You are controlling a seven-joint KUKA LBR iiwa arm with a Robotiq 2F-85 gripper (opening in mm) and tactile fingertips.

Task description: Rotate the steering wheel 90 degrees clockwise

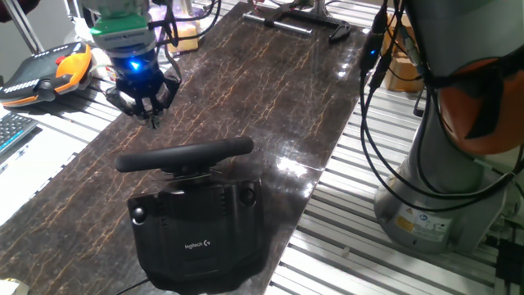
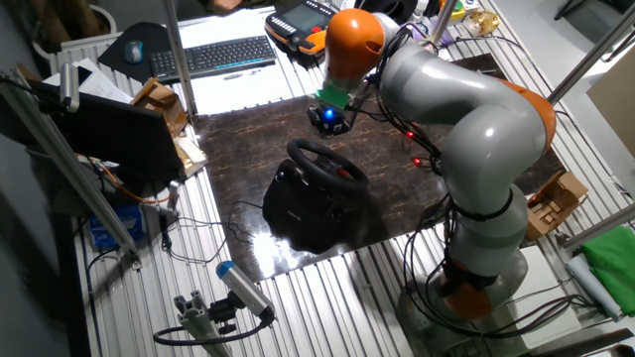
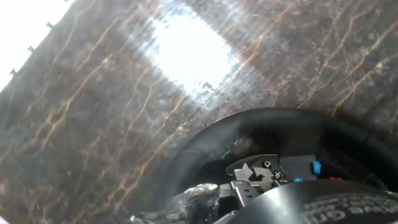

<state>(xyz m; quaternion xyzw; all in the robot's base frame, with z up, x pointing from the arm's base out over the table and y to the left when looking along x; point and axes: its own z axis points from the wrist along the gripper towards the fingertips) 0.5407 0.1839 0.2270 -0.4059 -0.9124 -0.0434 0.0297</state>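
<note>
Steering wheel [image 1: 184,156] mounted on black Logitech-marked base [image 1: 201,238], standing on dark marbled tabletop [image 1: 270,90] near its front edge. Rim seen nearly edge-on in one fixed view, tilted slightly up toward the right; seen as a full ring [image 2: 326,165] atop the base [image 2: 298,210] in the other fixed view. Blue stripe mark not discernible in either fixed view.

Gripper [image 1: 151,113] suspended above the tabletop, behind and to the left of the wheel, fingertips pointing down and clear of the rim. Blue light lit on gripper body [image 2: 329,119]. Fingertips drawn close together at a point, nothing between them; exact gap cannot be confirmed from these views.

Hand view: curved upper rim of wheel [image 3: 261,124] in lower right, hub buttons including small blue ones visible inside the ring, bright glare on tabletop [image 3: 93,124] above.

Orange-and-black handheld controller [image 1: 49,70] lying off the marbled surface at far left, well apart from the wheel. Keyboard [image 2: 213,56] beyond the table edge.
</note>
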